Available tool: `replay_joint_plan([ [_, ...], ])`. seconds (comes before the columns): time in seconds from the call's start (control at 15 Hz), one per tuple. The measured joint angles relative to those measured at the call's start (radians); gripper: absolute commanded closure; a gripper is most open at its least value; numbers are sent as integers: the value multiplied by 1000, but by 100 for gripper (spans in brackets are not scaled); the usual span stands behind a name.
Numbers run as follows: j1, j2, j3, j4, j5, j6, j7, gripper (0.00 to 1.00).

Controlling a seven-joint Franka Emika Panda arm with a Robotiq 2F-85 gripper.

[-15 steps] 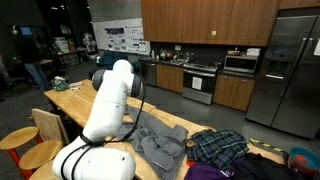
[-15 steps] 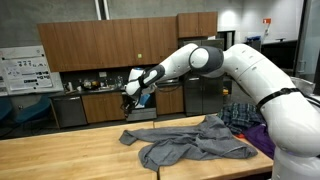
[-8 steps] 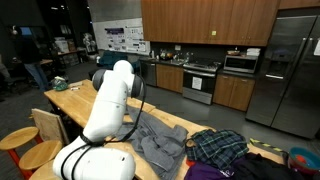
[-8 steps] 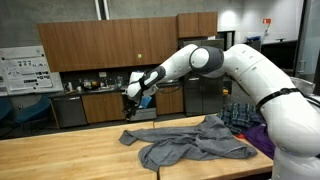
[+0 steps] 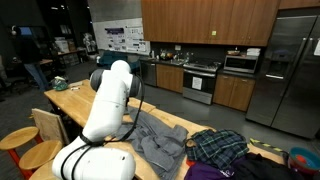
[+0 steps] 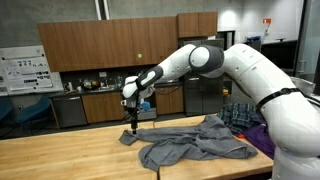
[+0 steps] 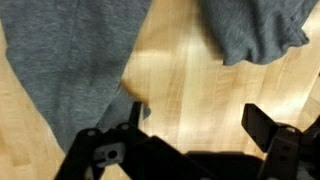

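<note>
Fingers (image 7: 262, 123) spread wide, nothing between them; gripper (image 6: 132, 118) hangs just above one end of the grey garment (image 6: 190, 147), which lies crumpled on the wooden table (image 6: 60, 155)

bare table (image 7: 190, 70) open between grey cloth (image 7: 60, 70) folds.

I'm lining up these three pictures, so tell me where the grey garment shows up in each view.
In an exterior view: the grey garment lies low, just left of the middle.
In an exterior view: it spreads low, right of centre.
Wrist view: it fills the left side and the top right corner.
Shared landmark: the wooden table under it.
</note>
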Motion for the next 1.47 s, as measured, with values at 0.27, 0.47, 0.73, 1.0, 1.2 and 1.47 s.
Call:
replay_joint_plan([
  [0.27,5,2,-2,-1,1,-45,-150,0],
  [0.47,7,7,-7,-7,1,-45,-237,0],
  [0.73,14,22,-18,-23,1,-46,-328,0],
  [1.0,35,45,-30,-26,0,-57,-390,0],
  [1.2,48,55,-34,-25,0,-70,-421,0],
  [1.47,51,57,-35,-19,1,-74,-447,0],
])
